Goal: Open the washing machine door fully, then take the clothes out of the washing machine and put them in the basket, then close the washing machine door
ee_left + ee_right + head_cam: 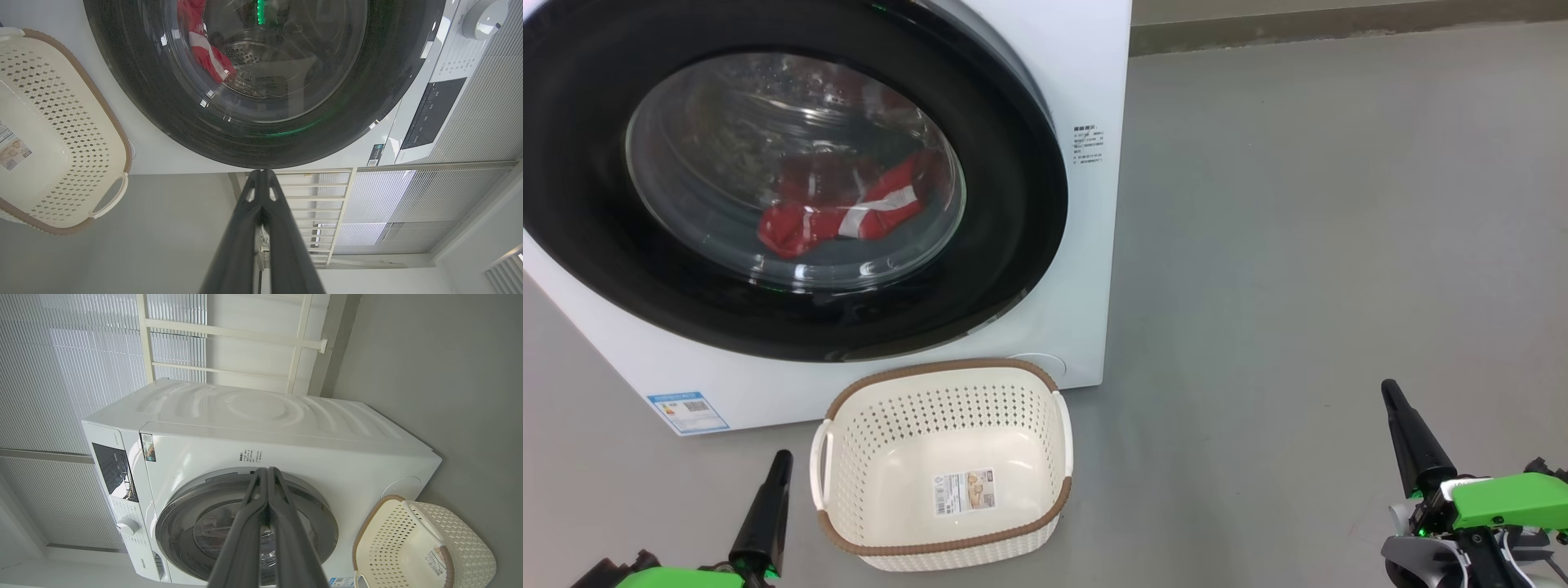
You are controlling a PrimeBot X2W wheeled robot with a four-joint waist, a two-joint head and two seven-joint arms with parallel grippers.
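Note:
The white washing machine [1086, 269] fills the upper left of the head view, and its round black-rimmed door [1013, 204] lies flat against the front. Red clothes [849, 212] with white stripes show through the glass, lying in the drum. On the floor just in front stands the cream basket [943, 392], with only a label inside. My left gripper [783, 457] is shut, low at the basket's left. My right gripper [1388, 390] is shut too, far off to the right over bare floor. The door [163, 106] and clothes [204, 53] also appear in the left wrist view.
Grey floor [1298, 245] spreads to the right of the machine. A wall skirting [1339, 24] runs along the back. The right wrist view has the machine's control panel [112, 469], a window with blinds [81, 355] and a pale frame [229, 332] behind it.

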